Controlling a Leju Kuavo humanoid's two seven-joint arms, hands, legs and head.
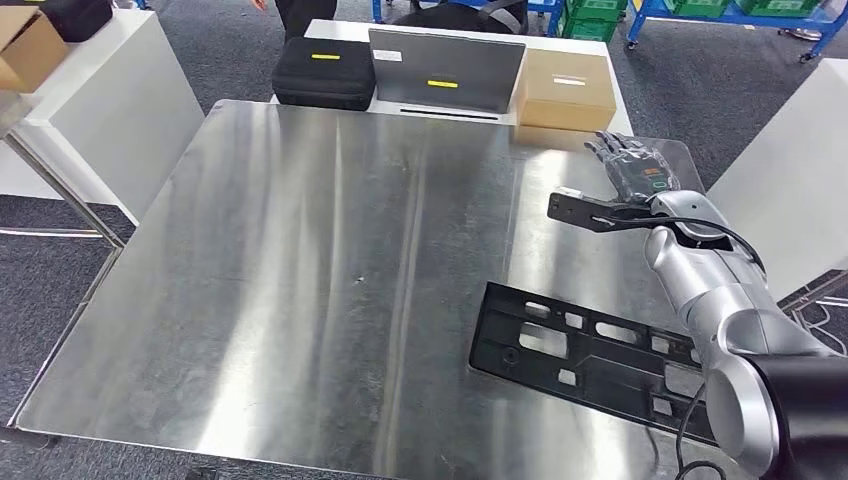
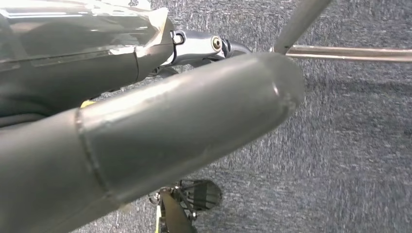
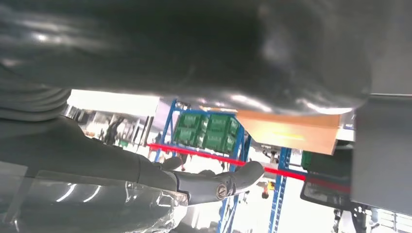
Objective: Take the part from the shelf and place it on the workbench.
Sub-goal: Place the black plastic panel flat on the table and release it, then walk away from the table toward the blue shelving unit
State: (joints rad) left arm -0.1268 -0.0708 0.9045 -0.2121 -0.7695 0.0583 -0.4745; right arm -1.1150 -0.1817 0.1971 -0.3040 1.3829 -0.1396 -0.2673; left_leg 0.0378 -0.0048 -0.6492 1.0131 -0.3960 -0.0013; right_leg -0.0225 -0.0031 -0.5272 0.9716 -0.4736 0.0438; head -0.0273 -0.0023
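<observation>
nearest the robot, the long black plastic frame part with rectangular cut-outs (image 1: pixel 590 352) lies flat on the brushed steel workbench (image 1: pixel 300 300) at its near right corner, long axis running along the near edge and slanting slightly toward the right edge; it looks already set down; farther up the right edge the right hand (image 1: pixel 630 172) moves through the air released, fingers stretched toward the far edge, holding nothing, well apart from the part; the part lies back toward the robot from this hand; the left hand (image 2: pixel 145 145) hangs over grey carpet, and i cannot tell how its fingers lie.
</observation>
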